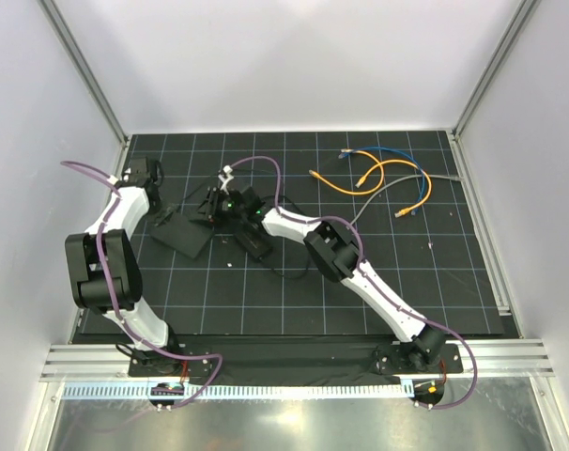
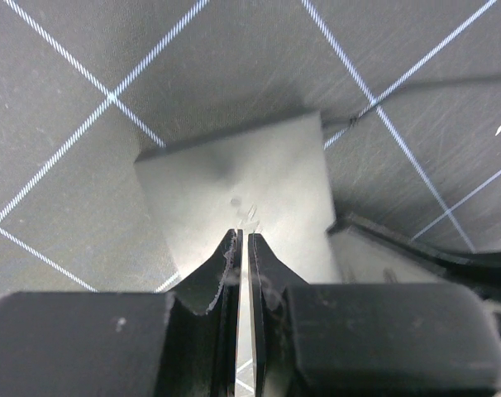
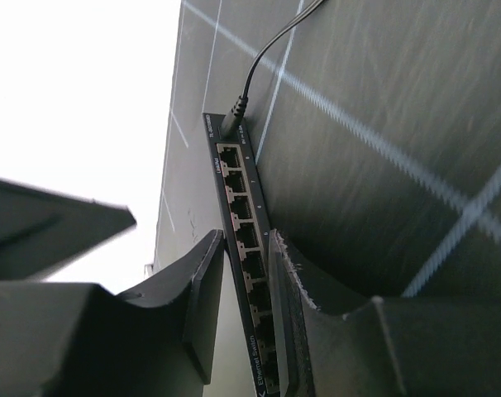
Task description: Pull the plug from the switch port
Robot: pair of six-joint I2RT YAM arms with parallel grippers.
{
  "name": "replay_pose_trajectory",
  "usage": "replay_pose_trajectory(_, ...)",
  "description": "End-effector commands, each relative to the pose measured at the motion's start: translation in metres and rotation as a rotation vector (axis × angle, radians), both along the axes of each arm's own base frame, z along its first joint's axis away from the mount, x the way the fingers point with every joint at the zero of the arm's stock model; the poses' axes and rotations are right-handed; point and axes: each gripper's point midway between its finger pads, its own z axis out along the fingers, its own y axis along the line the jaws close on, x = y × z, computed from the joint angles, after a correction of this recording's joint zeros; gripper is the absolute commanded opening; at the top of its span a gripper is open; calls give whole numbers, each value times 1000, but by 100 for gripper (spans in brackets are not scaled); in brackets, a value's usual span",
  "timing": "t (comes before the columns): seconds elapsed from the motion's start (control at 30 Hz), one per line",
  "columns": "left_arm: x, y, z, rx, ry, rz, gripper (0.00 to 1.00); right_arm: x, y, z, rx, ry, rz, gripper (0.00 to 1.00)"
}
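The switch (image 1: 183,232) lies left of the middle of the gridded counter (image 1: 378,272), between my two arms. Its thin black plug (image 3: 232,122) is seated at the far end of the socket row (image 3: 238,207). My right pincer (image 3: 245,238) is closed over that socket edge with one finger against each flat face, while my left pincer (image 2: 240,236) hangs over the top face, its fingers drawn almost together and holding nothing.
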Motion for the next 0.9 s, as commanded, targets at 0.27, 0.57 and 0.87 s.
replay_pose_trajectory(0.27, 8, 15, 13, 55, -28, 10, 11, -48, 4, 67, 119, -39, 63, 35)
replay_pose_trajectory(0.57, -4, 11, 8, 34, -19, 30, 11, -17, 6, 70, 62, -69, -1, 51)
replay_pose_trajectory(0.87, -19, 23, 0, 96, 32, 119, 14, -16, 21, 63, 85, -23, 29, 51)
